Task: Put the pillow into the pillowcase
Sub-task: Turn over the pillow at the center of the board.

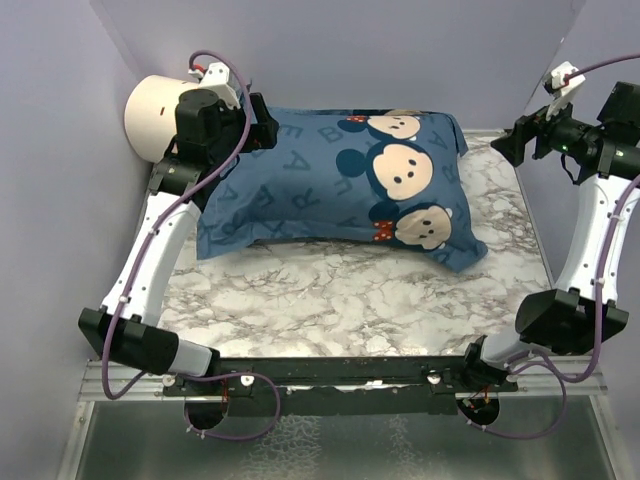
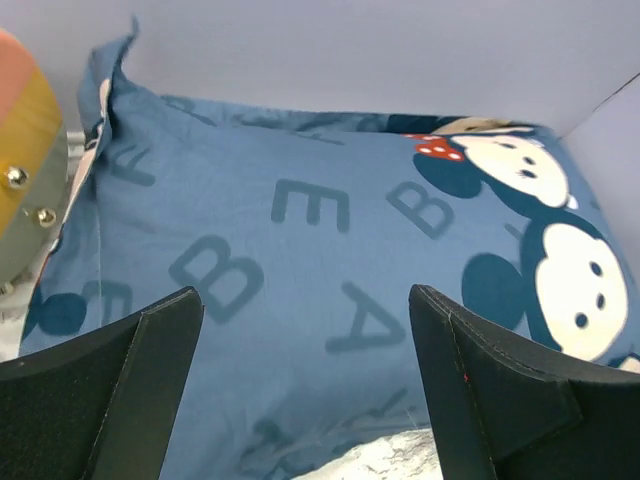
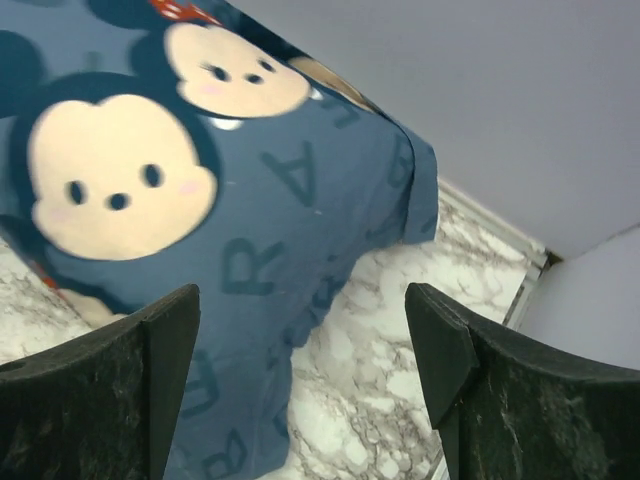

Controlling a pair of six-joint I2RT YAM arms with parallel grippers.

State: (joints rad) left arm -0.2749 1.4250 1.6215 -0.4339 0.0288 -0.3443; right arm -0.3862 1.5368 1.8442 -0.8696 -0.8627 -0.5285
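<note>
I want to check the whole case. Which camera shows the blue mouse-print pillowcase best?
The top external view: the blue mouse-print fabric pillowcase lies whole and plump on the marble table. The left wrist view shows letters and two faces; the right wrist view one corner.

The only things to read were big dark blue letters printed on the pillowcase (image 2: 300, 260). In the left wrist view, near the middle of the frame, they were B, E, B and A, with an F at the far left. In the right wrist view an A and an R showed. In the top view A, U, R and A showed.
</note>
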